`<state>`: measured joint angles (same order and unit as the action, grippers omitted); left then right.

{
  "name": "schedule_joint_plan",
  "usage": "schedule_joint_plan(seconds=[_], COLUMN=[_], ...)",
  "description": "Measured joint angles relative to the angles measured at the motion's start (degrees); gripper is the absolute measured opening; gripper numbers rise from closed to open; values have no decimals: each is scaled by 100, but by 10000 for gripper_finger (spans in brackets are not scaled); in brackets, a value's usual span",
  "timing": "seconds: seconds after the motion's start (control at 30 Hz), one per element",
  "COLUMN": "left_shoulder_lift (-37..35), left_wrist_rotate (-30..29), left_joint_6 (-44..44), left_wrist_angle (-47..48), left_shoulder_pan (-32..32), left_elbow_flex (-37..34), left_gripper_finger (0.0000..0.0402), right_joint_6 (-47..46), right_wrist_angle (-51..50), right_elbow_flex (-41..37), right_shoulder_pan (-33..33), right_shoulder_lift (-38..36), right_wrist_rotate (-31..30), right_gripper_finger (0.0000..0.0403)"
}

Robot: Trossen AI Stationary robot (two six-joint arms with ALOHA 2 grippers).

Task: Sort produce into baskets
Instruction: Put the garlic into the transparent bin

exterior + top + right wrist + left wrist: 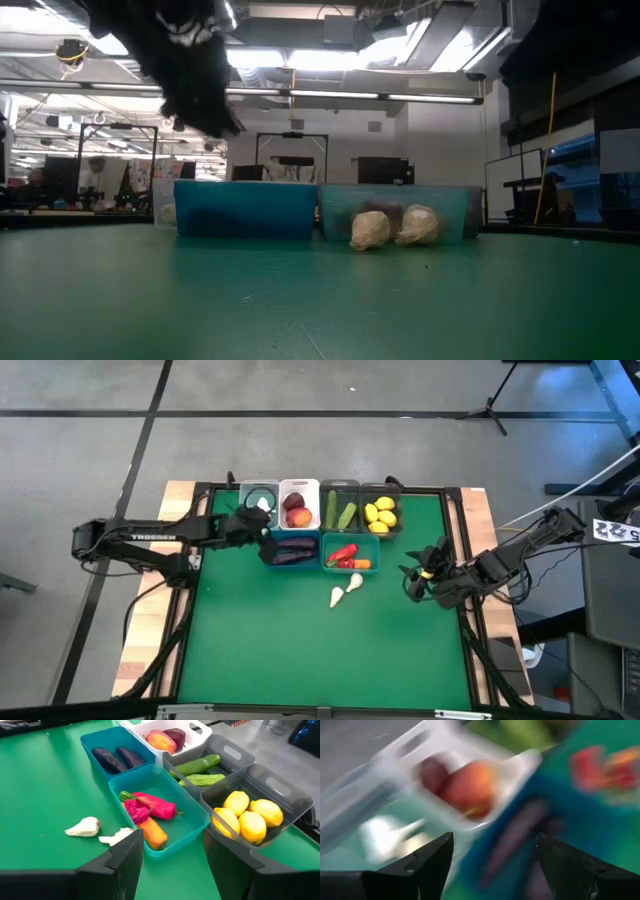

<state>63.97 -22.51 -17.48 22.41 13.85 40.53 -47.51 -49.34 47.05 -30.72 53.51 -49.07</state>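
The high view looks straight down on the whole green table [300, 650] from far above, bins in the upper middle of the frame. The low view sits at table height, facing level toward the blue bin [245, 210] and teal bin [395, 212], with the room behind. The left wrist view is very close over the white bin [470, 780]. The right wrist view looks obliquely across the bins; it shares the teal bin [160, 810] with the low view.

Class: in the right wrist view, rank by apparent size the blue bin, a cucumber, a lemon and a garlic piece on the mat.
1. Blue bin
2. Cucumber
3. Lemon, nearer the camera, so its rank against the cucumber is unsure
4. Garlic
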Motion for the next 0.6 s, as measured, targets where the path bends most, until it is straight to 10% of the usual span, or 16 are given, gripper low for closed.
schedule_joint_plan(seconds=[0.33, 0.6], left_shoulder_lift=[3, 1719], left_wrist_rotate=[201, -377], left_joint_6=[-161, -315], left_wrist_angle=[-1231, -4128], left_shoulder_pan=[-1387, -2825], left_elbow_flex=[2, 6], left_gripper_finger=[279, 279], right_joint_6=[0, 2], right_wrist_angle=[15, 171], right_elbow_flex=[0, 0], right_shoulder_pan=[0, 0], right_shoulder_lift=[449, 481], right_wrist_rotate=[218, 211], right_gripper_finger=[209, 209])
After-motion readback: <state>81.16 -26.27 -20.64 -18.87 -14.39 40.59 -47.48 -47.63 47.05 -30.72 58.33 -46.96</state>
